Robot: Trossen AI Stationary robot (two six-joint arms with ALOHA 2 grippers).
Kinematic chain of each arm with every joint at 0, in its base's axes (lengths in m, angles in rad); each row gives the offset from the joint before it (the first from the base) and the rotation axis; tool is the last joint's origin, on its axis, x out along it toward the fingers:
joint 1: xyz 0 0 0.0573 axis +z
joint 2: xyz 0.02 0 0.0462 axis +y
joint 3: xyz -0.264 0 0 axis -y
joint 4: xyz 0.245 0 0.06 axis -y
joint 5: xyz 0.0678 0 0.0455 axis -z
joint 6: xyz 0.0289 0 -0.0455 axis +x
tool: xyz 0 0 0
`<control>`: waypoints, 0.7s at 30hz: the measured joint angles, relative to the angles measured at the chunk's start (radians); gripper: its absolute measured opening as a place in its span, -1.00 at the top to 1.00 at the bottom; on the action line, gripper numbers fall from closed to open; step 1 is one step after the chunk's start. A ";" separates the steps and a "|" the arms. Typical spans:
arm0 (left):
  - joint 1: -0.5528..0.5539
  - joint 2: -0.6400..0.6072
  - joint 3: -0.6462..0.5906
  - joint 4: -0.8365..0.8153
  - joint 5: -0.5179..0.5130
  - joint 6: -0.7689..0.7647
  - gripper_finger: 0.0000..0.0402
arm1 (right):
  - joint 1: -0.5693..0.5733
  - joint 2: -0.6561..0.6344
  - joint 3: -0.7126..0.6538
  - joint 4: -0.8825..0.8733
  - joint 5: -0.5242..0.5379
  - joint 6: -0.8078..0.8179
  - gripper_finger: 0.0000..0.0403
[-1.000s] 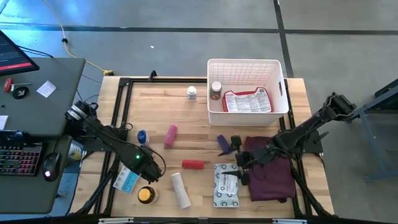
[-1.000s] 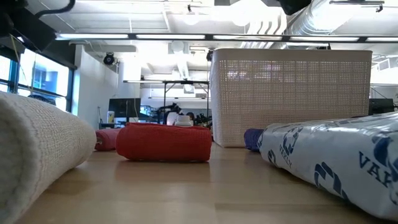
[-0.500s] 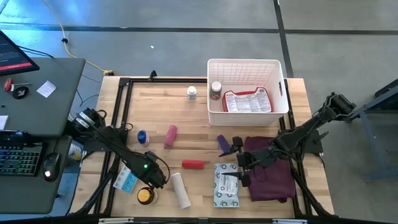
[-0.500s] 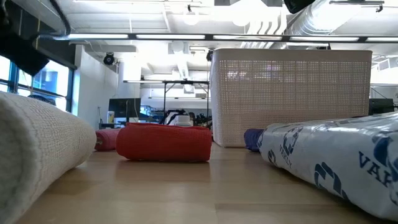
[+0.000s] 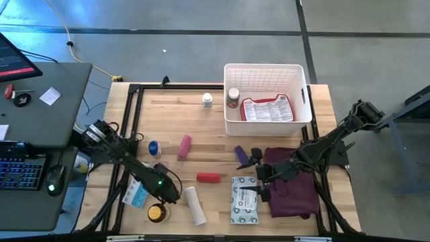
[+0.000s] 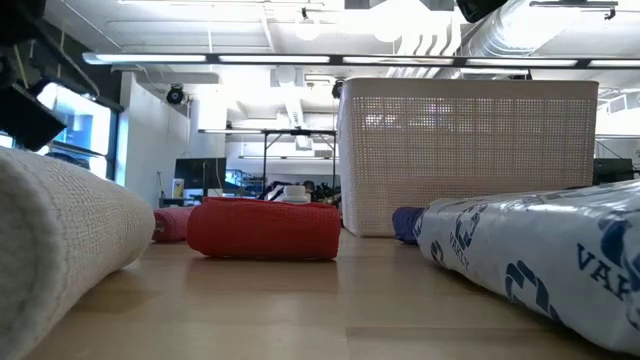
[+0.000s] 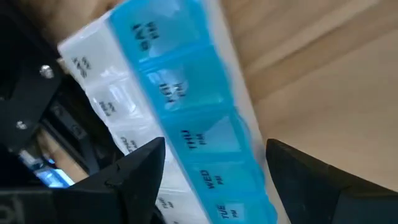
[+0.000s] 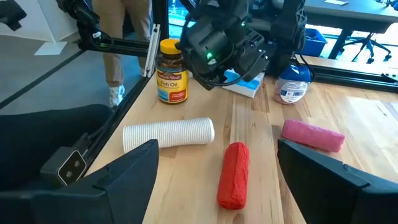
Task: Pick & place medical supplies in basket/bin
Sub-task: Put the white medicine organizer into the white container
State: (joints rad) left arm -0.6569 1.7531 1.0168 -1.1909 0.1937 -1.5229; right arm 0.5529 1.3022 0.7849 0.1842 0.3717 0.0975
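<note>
A blue and white pill strip (image 7: 186, 118) lies flat near the table's near left corner (image 5: 135, 195). My left gripper (image 7: 214, 165) points steeply down over its right end (image 5: 156, 193), open, one finger on each side. My right gripper (image 8: 216, 152) hangs open and empty above the grey-white packet (image 5: 244, 199). The white basket (image 5: 267, 74) at the far right holds a red-and-white packet (image 5: 267, 109) and a small bottle (image 5: 233, 97). My left gripper comes at the pill strip from above, its fingers (image 7: 134, 177) standing across the strip's width. One finger overlaps the white row (image 7: 115, 121); the other stands off the blue row's edge. Whether either finger touches the strip I cannot tell.
Lying loose are an orange-lidded bottle (image 5: 156, 212), a white roll (image 5: 195, 205), a red roll (image 5: 208, 177), a pink roll (image 5: 184, 146), a blue-capped bottle (image 5: 154, 148), a purple tube (image 5: 240, 154) and a white bottle (image 5: 207, 100). A maroon cloth (image 5: 295, 185) is under the right arm.
My left gripper has gone down and toward the table's near edge, onto the pill strip's right end.
</note>
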 joint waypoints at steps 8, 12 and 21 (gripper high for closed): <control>0.003 -0.006 -0.061 0.042 0.013 -0.015 -0.50 | 0.000 0.000 0.000 0.000 0.006 -0.010 -0.58; 0.003 -0.005 -0.062 0.047 0.012 -0.015 -0.50 | 0.000 0.000 0.000 0.001 0.006 -0.009 -0.58; 0.003 0.001 -0.031 -0.030 0.037 0.046 -0.47 | -0.001 0.000 0.000 0.005 0.007 -0.012 -0.58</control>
State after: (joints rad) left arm -0.6537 1.7538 0.9862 -1.2211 0.2308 -1.4771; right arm 0.5518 1.3022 0.7849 0.1891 0.3788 0.0859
